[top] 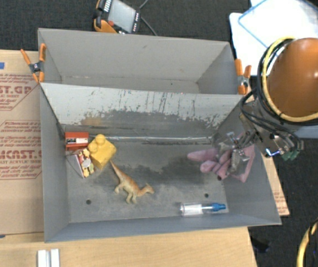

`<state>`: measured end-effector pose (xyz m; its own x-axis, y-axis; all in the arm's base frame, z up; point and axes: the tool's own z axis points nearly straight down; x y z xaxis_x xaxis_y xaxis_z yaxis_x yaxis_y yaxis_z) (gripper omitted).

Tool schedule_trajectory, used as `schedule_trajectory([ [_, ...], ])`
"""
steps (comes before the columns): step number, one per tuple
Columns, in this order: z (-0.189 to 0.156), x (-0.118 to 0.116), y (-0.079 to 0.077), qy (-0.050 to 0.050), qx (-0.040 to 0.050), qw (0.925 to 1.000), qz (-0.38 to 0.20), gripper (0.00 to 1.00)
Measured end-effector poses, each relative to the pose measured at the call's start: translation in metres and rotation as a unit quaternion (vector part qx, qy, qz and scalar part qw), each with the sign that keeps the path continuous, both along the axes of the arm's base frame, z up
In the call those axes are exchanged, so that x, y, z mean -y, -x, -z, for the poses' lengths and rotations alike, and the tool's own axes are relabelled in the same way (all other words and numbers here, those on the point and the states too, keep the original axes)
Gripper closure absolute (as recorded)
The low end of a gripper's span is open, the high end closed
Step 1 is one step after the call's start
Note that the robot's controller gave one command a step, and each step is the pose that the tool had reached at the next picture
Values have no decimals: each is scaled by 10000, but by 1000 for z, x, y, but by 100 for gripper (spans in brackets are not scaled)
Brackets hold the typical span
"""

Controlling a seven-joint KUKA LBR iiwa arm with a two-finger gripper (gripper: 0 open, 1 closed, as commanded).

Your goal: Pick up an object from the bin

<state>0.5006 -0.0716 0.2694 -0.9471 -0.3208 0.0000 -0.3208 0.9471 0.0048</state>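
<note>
My gripper (235,154) is low at the bin's right side, right on top of a soft purple, finger-shaped thing (204,158) that lies against the right wall. The purple thing spreads out to the left and right from under the gripper. A clear tube with a blue cap (202,208) lies on the floor near the front wall, below and left of the gripper. A tan toy dinosaur (130,187) stands further left, near the middle of the floor.
In the left corner sit a yellow block (102,150), a small red and white box (76,140) and a small printed pack (84,163). The arm with its orange dome and cables comes in over the right rim.
</note>
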Motion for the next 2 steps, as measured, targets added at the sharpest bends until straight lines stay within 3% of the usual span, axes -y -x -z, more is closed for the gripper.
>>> schedule_trajectory([
  [1,-16,1,-5,19,107,9999,8,100],
  [2,14,19,-1,10,53,9779,-2091,100],
])
